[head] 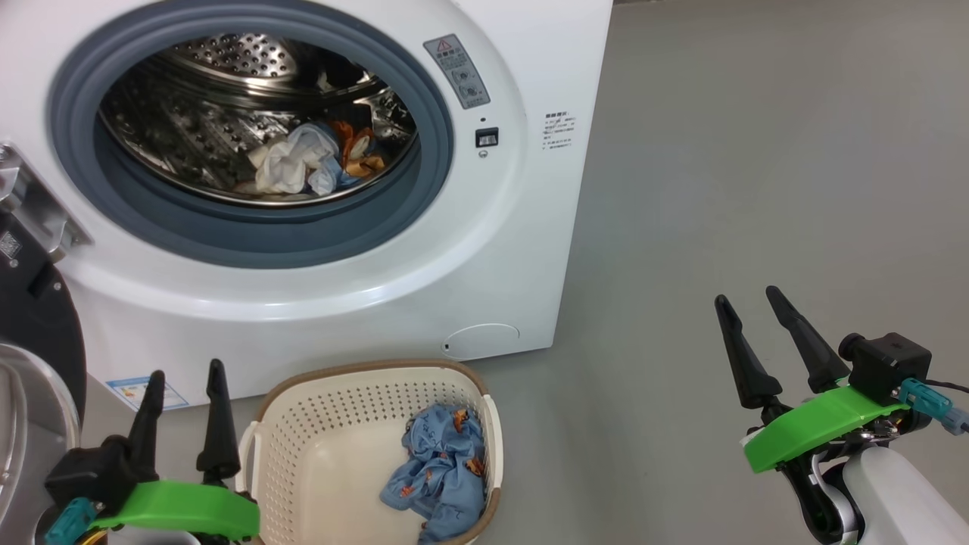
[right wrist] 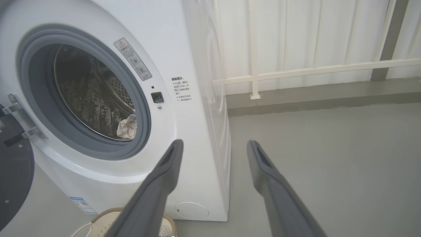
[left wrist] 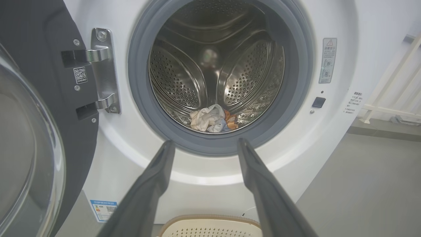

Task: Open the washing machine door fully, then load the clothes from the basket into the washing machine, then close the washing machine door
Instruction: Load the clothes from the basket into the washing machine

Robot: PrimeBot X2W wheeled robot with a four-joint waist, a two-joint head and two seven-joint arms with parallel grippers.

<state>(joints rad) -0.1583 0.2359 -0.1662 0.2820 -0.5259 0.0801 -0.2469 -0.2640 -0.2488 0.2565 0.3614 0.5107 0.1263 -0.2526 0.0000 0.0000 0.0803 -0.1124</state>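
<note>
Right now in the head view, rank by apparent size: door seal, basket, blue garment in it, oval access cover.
1. grey door seal
2. basket, farther from the camera
3. blue garment
4. oval access cover

— What are your hands like?
— My left gripper (head: 187, 369) and right gripper (head: 746, 294) each carry two long black fingers (head: 806, 341), tapering to blunt tips.
— And behind them?
— On each wrist, a bright green plastic guard (head: 821, 420). Then a boxy black camera (head: 886, 363), a teal plug (head: 925, 397) with a thin dark cable (head: 952, 387), and my glossy white forearm (head: 901, 484).
</note>
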